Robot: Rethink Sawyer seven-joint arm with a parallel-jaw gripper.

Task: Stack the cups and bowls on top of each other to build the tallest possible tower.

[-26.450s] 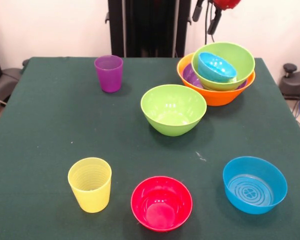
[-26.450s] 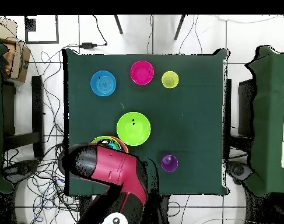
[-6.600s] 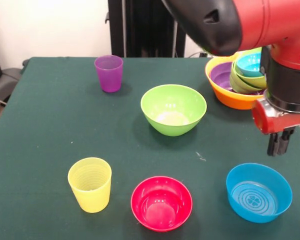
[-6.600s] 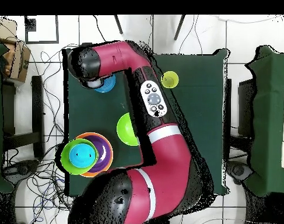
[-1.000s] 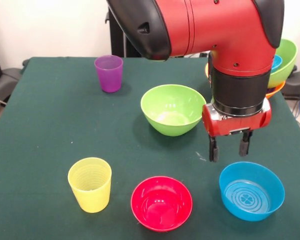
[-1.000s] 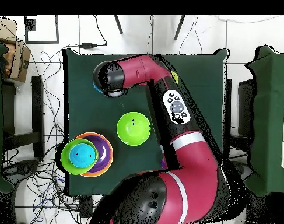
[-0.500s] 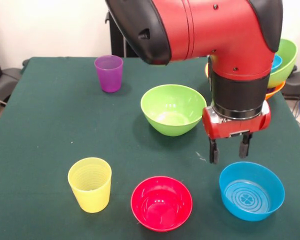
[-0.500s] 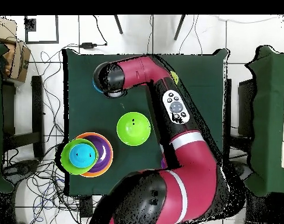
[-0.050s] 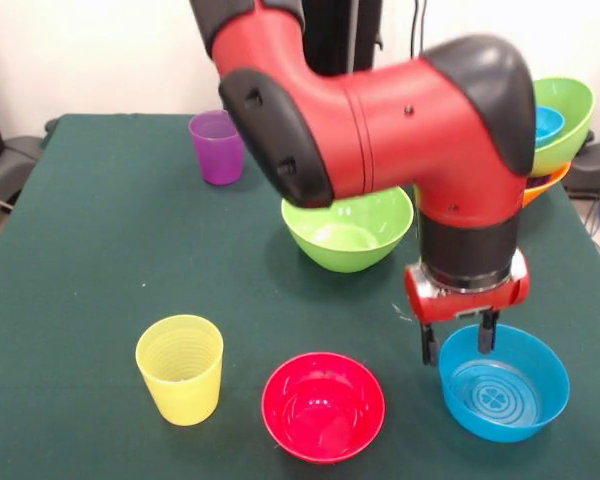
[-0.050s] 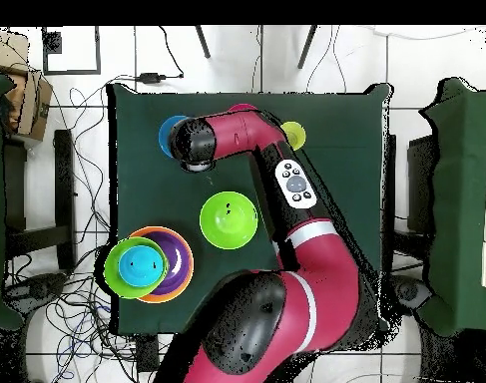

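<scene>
In the front view my gripper (image 9: 458, 345) hangs open at the rim of a blue bowl (image 9: 507, 380) at the near right. One finger (image 9: 429, 348) is just outside the bowl's left edge, the other at its far rim. A pink-red bowl (image 9: 323, 405) and a ribbed yellow cup (image 9: 180, 368) stand along the near edge. A lime green bowl (image 9: 348, 232) sits mid-table and a purple cup (image 9: 217, 147) at the far left. The tower (image 9: 550, 140) at the far right is an orange bowl (image 10: 180, 290) holding purple, green and small blue bowls (image 10: 142, 263).
My arm (image 10: 286, 190) crosses the table in the overhead view, hiding the purple cup and most of the pink-red bowl. The wrist (image 10: 195, 145) covers part of the blue bowl (image 10: 170, 133). The tower sits close to the table's edge (image 10: 115, 279).
My gripper has dropped from just above the blue bowl to the level of its rim, still open. The arm's upper links have swung lower over the green bowl.
</scene>
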